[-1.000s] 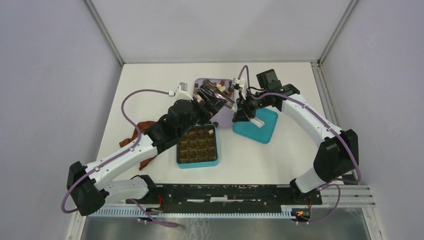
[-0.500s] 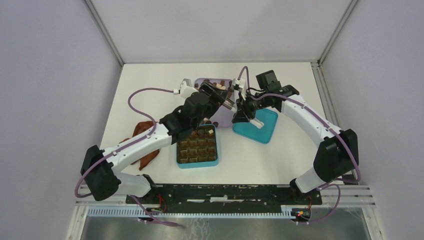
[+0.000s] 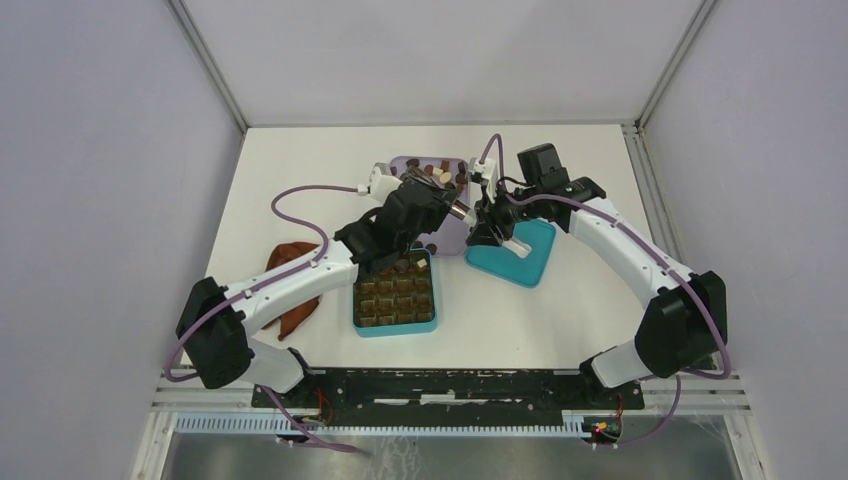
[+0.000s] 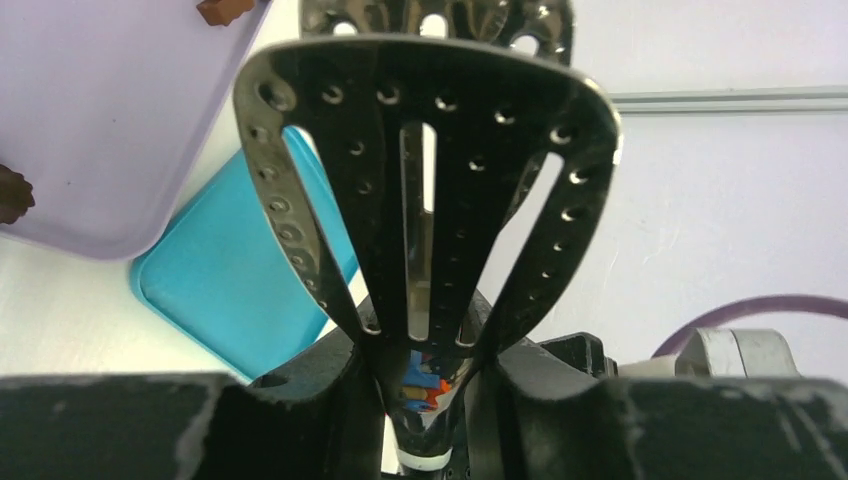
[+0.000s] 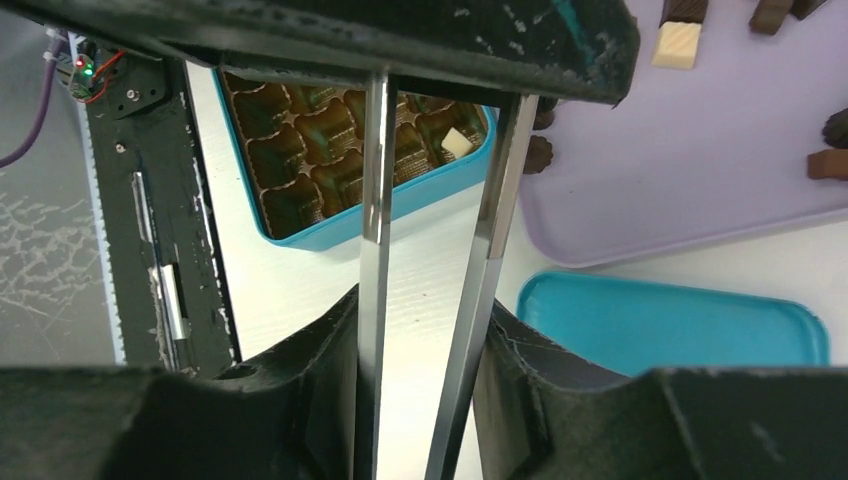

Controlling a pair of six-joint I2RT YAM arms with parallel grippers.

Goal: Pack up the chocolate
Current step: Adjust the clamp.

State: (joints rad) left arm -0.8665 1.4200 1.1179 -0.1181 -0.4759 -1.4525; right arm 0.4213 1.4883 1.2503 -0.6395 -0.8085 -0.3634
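Metal tongs [image 4: 425,180] with perforated heads hang over the near right corner of a lilac tray [image 3: 447,238]. My left gripper [image 4: 425,385] is shut on their narrow neck, a finger against each side. My right gripper [image 5: 425,400] is shut on the tongs' two blades [image 5: 375,200], which press outward against its fingers. Both grippers meet above the tray, left gripper [image 3: 440,200], right gripper [image 3: 487,222]. Chocolate [image 3: 445,175] in dark, brown and white pieces lies on the tray's far part. The teal box [image 3: 395,330] holds a brown gridded insert with one white piece [image 5: 458,142].
The teal lid [image 3: 520,262] lies flat right of the tray, under my right gripper. A reddish-brown cloth [image 3: 290,255] lies left of the box, partly under my left arm. A dark piece [image 5: 538,153] sits at the tray's near edge. The arms' base rail runs along the near edge.
My left arm swung right and forward to the right gripper. Its jaws went from wide open to closed on the tongs' neck. My right gripper stayed put.
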